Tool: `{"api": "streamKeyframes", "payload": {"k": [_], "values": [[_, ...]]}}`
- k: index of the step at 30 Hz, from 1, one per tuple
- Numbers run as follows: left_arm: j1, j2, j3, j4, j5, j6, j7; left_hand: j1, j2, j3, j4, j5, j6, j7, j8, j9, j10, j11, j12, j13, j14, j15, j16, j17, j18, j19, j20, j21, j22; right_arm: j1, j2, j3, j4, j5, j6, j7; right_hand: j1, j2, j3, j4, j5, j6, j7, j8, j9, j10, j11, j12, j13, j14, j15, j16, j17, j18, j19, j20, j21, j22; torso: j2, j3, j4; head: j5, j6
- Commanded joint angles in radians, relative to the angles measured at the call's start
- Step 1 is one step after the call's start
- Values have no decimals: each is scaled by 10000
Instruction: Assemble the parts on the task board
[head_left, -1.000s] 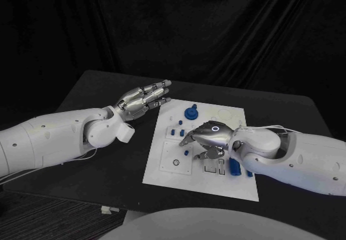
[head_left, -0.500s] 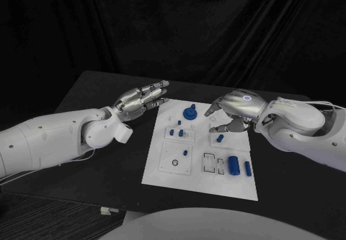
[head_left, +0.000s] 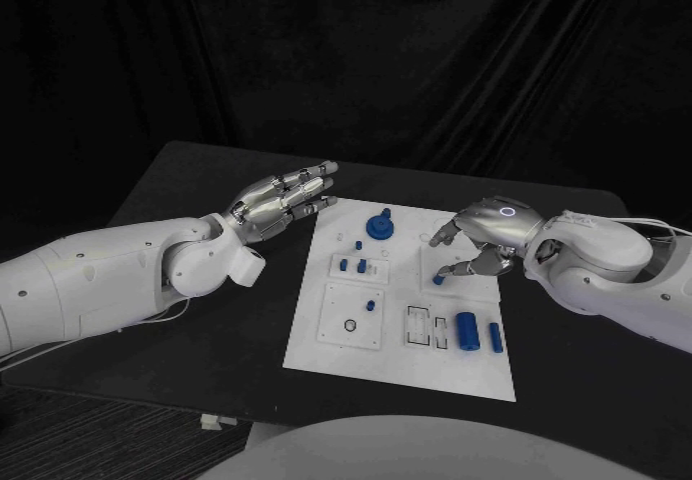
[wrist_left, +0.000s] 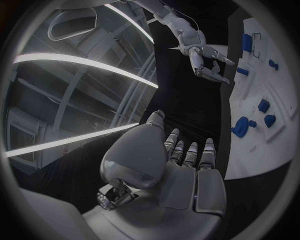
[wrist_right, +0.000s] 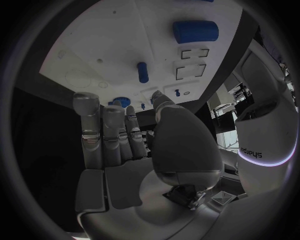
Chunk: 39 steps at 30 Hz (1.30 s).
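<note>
The white task board (head_left: 325, 340) lies mid-table. On it are a blue round knob (head_left: 382, 224), five small blue pegs (head_left: 353, 265), a thick blue cylinder (head_left: 467, 332) and a slimmer one (head_left: 496, 337). My right hand (head_left: 483, 240) hovers over the board's far right part, fingers pointing down, one fingertip close to a small blue piece (head_left: 437, 281). In the right wrist view the right hand (wrist_right: 125, 150) holds nothing, and the thick cylinder (wrist_right: 195, 31) shows beyond it. My left hand (head_left: 289, 200) is open beside the board's far left corner, fingers stretched out.
The black table (head_left: 202, 190) has bare room left of the board and along its near edge. The board has empty rectangular slots (head_left: 420, 328) near the cylinders and a round hole (head_left: 352, 325). The left wrist view shows the left hand (wrist_left: 181, 165), board (wrist_left: 250, 155) and right hand (wrist_left: 206, 57).
My right hand left the middle of the board, swung to its far right part, then lowered slightly toward the small blue piece. The left arm stayed still.
</note>
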<state>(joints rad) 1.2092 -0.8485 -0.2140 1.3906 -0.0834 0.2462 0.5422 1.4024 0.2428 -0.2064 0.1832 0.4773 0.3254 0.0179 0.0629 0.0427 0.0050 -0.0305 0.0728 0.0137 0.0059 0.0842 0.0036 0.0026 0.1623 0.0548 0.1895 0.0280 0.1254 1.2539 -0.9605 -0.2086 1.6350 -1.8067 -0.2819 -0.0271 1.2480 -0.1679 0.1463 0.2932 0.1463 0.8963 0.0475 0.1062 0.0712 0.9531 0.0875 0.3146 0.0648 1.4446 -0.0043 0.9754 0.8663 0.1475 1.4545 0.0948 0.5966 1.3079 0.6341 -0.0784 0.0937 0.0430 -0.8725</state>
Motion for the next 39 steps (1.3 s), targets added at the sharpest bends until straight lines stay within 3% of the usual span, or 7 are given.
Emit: {"api": "streamKeyframes", "payload": {"k": [1, 12, 14, 16, 18, 23, 39], "values": [[-29, 15, 8, 3, 23, 89, 131, 28, 52, 14, -57, 34, 73, -27, 62, 6, 3, 32, 1, 8, -7, 62, 7, 3, 122, 50, 13, 40, 17, -130, 60, 7, -86, 16, 252, -129, 105, 116, 72, -10, -58, 19, 158, -45, -7, 193, -35, -78, 17, 63, -7, -94, -31, -125, 49, -6, -20, 782, 9, 10, 4, -15, -2], [-68, 20, 8, 2, 23, 124, 145, 32, 62, 20, -64, 48, 80, -26, 66, 7, 2, 33, 0, 8, -6, 64, 8, 4, 123, 57, 16, 43, 22, -443, 243, 7, -265, 162, 464, 18, 476, 240, 117, -65, -100, 197, 510, -29, 7, 926, -185, -292, 35, 238, -123, 249, 348, -197, 168, -112, 512, 917, 6, 8, 4, -12, -2], [-80, 23, 8, 3, 23, 130, 145, 32, 62, 20, -64, 48, 80, -26, 66, 7, 2, 33, 0, 8, -6, 64, 8, 4, 123, 57, 16, 43, 22, -472, 265, 7, -290, 172, 504, 39, 632, 277, 153, -103, 19, 259, 579, -14, 10, 1014, -196, -371, 29, 239, -134, 258, 359, -198, 169, -127, 505, 920, 7, 5, 6, -30, -2], [-91, 23, 8, 9, 23, 136, 146, 34, 77, 28, -71, 58, 80, -22, 69, 7, 1, 39, -4, 7, -7, 69, 7, 4, 122, 58, 19, 43, 16, -493, 279, 7, -311, 178, 539, 69, 967, 336, 253, -225, 423, 401, 638, 31, 27, 1130, -206, -492, 24, 249, -144, 299, 406, -205, 175, -144, 547, 932, 11, 1, 5, -36, -2], [-100, 21, 8, 17, 23, 140, 145, 34, 77, 28, -71, 58, 80, -22, 69, 7, 1, 39, -4, 7, -7, 69, 7, 4, 122, 58, 19, 43, 16, -506, 287, 7, -324, 181, 564, 91, 1255, 381, 373, -349, 804, 589, 656, 98, 53, 1242, -208, -594, 21, 245, -153, 301, 408, -210, 175, -151, 553, 936, 13, 1, 4, -33, -2], [-116, 17, 8, 26, 23, 149, 137, 34, 88, 33, -73, 63, 107, -17, 77, 10, 1, 45, 0, 8, -8, 73, 6, 3, 122, 60, 21, 43, 16, -525, 304, 7, -354, 186, 589, 155, 1634, 385, 609, -495, 1195, 914, 730, 201, 102, 1414, -200, -796, 7, 230, -155, 289, 402, -213, 159, -155, 549, 937, 15, 1, 2, -30, -2], [-140, -10, 8, 47, 23, 173, 120, 35, 98, 38, -79, 69, 131, -7, 85, 13, 1, 55, 3, 9, -6, 77, 8, 4, 121, 63, 25, 44, 15, -563, 466, 7, -464, 188, 873, 233, 2097, 235, 1049, -651, 1251, 1375, 780, 327, 217, 1714, -187, -1161, -4, 126, -137, 101, 229, -194, 68, -152, 384, 910, 10, 2, 2, -19, -2]]}}
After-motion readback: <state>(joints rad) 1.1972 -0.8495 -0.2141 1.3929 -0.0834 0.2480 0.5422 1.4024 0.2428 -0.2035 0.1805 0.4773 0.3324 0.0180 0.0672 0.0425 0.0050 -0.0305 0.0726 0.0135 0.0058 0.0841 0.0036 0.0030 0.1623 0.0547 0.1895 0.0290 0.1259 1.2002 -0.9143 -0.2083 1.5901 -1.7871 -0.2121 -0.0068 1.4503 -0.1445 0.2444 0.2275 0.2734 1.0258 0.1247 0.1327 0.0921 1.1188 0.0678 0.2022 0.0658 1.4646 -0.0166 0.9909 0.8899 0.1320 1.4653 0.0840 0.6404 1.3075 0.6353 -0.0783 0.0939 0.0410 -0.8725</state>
